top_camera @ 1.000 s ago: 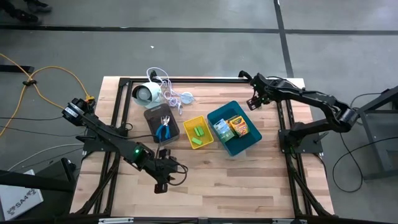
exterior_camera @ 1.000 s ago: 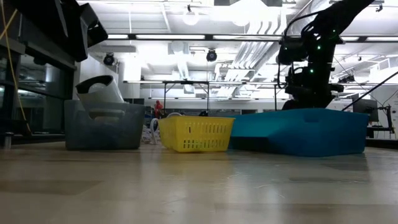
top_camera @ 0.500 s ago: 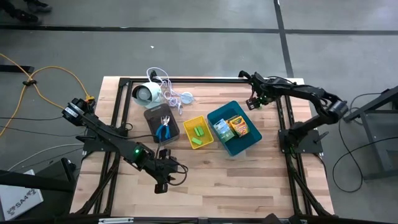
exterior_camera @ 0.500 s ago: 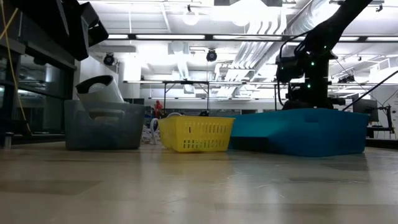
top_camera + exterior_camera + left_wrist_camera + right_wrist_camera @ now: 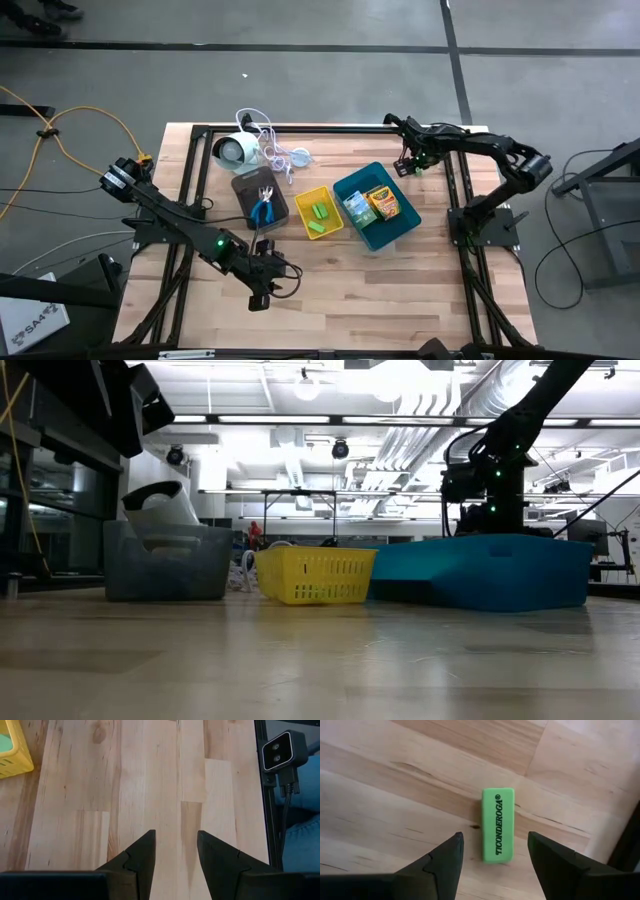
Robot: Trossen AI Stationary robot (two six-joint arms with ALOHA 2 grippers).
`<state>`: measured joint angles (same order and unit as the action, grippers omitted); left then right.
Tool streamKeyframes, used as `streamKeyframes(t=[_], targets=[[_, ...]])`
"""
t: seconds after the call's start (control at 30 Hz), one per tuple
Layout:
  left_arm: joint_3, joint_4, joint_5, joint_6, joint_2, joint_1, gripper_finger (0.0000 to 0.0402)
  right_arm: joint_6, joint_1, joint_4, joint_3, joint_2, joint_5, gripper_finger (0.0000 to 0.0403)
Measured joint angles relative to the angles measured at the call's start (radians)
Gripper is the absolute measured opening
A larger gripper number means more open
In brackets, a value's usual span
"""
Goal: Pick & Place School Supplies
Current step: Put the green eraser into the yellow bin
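My right gripper [image 5: 492, 851] hangs over the green eraser [image 5: 498, 825], jaws wide; descending off-centre could knock it along the bench [image 5: 395, 780].

The wooden table [image 5: 400, 270] carries grey [image 5: 246, 191], yellow [image 5: 303, 198] and blue trays [image 5: 352, 183], a white device [image 5: 233, 150] and a green eraser [image 5: 498, 824].

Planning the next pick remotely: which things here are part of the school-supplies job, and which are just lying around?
Job items:
- bright green Ticonderoga eraser block, loose on the wood between the open right gripper fingers
- green blocks in the yellow tray
- blue-handled pliers in the grey tray
- green and orange printed boxes in the blue tray

Lying about:
- white round device with cord
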<state>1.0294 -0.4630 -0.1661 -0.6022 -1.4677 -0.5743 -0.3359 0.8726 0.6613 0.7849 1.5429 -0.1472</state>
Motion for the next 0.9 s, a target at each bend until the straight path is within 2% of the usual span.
streamKeyframes(t=[0.47,0.6,0.9], targets=[[0.000,0.000,0.000,0.000,0.000,0.000,0.0141,-0.008,0.007,0.012,0.011,0.000,0.037,0.0213],[0.000,0.000,0.000,0.000,0.000,0.000,0.0141,-0.044,0.007,0.039,0.014,0.000,0.123,0.0213],[0.000,0.000,0.000,0.000,0.000,0.006,0.0141,-0.027,0.020,0.033,0.015,0.000,0.126,0.0213]])
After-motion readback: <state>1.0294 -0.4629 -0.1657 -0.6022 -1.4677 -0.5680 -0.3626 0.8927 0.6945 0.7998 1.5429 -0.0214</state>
